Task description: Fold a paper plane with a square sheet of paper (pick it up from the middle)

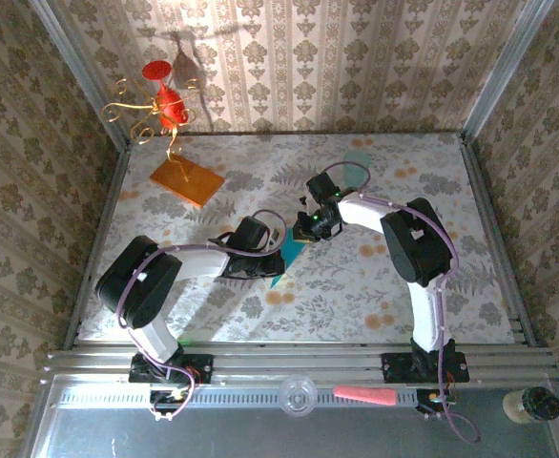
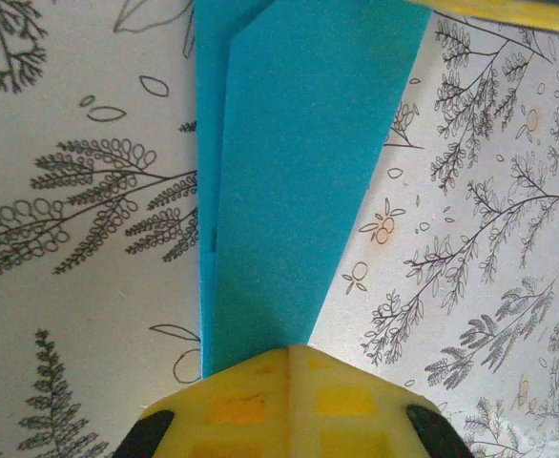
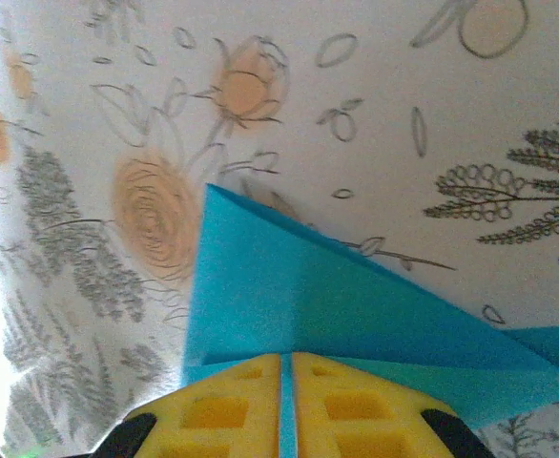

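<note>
The teal-blue sheet of paper (image 1: 289, 253) lies mid-table, folded into a narrow, tapering, layered shape. In the left wrist view the paper (image 2: 299, 172) runs flat on the cloth away from my left gripper (image 2: 292, 351), whose yellow fingers are shut on its narrow end. In the right wrist view a raised flap of the paper (image 3: 299, 286) stands up from the table, and my right gripper (image 3: 286, 358) is part open around it, a thin teal strip showing between the fingers. From above, the left gripper (image 1: 272, 256) and right gripper (image 1: 308, 231) meet at the paper from opposite sides.
An orange slab (image 1: 187, 179) lies at the back left, in front of a red and gold wire ornament (image 1: 165, 105). A pale mint flat piece lies at the back centre. A pink object (image 1: 363, 395) rests on the near rail. Walls close the floral table (image 1: 403, 286).
</note>
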Controlling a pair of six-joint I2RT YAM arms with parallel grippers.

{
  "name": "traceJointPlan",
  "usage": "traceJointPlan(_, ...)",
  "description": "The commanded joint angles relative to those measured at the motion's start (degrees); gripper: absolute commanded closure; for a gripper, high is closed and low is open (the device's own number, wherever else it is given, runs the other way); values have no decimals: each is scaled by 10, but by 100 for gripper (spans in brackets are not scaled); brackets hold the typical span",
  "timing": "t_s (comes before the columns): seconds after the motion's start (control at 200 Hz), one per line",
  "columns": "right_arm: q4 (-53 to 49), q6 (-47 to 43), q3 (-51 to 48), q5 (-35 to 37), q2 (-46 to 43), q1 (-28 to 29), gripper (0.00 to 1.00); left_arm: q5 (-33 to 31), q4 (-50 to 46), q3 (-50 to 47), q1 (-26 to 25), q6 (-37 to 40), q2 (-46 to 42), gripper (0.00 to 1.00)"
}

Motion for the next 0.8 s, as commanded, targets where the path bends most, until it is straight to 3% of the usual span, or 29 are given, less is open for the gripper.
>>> traceJointPlan(0.0,-32,-14,13,21,17,0,86,5,-30,10,-3,4,-17,100)
traceJointPlan(0.36,-40,-17,5,33,27,-1,87,-16,-3,70,8,-25,11,96)
traceJointPlan(0.795,-18,-13,5,-1,-9,-7,87,-85,-51,104,13,-50,79,100)
